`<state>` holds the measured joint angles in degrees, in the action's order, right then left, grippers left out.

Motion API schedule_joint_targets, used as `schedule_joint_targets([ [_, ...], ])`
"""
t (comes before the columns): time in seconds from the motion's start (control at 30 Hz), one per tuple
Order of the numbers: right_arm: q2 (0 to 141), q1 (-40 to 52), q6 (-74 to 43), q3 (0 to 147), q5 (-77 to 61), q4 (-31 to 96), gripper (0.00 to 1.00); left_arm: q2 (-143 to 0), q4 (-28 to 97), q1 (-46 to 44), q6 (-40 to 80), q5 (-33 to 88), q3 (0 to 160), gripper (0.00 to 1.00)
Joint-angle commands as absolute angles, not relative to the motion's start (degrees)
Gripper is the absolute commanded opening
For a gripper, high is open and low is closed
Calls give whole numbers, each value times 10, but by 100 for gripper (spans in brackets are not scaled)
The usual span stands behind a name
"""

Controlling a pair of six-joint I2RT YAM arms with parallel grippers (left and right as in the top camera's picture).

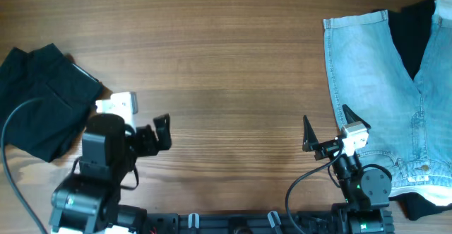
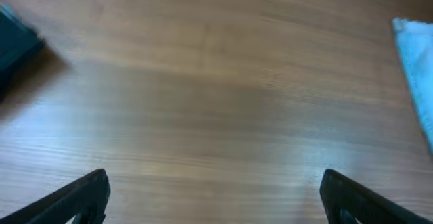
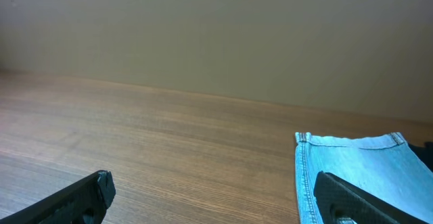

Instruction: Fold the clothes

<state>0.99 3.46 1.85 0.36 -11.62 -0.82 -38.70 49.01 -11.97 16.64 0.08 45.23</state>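
Folded black shorts (image 1: 39, 96) lie at the table's left edge; a dark corner of them shows in the left wrist view (image 2: 17, 45). Light-blue denim shorts (image 1: 381, 85) lie spread at the right, over a black garment (image 1: 413, 29); they also show in the right wrist view (image 3: 358, 176) and the left wrist view (image 2: 416, 55). My left gripper (image 1: 164, 124) is open and empty over bare wood, right of the black shorts (image 2: 213, 197). My right gripper (image 1: 326, 121) is open and empty at the denim's left edge (image 3: 213, 193).
The wooden table (image 1: 226, 64) lies between the two garments. A plain wall (image 3: 216, 34) rises behind the table's far edge. Arm bases and cables sit along the front edge (image 1: 212, 220).
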Motion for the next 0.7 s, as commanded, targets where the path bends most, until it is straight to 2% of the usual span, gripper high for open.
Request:
schedule_joint_targets([
  [0.0,2,37,29,3,-130,-10,100,-315,485,-72,170,10,405,100],
  [0.1,2,37,29,3,-130,-10,100,-200,321,-3,169,66,250,100],
  [0.2,2,37,29,3,-130,-10,100,-82,100,5,170,85,74,100],
  [0.27,2,37,29,3,-130,-10,100,-29,13,5,169,83,9,100],
  [0.37,2,37,29,3,-130,-10,100,-2,37,5,137,72,4,100],
  [0.67,2,37,29,3,-130,-10,100,-2,37,4,139,72,4,100],
])
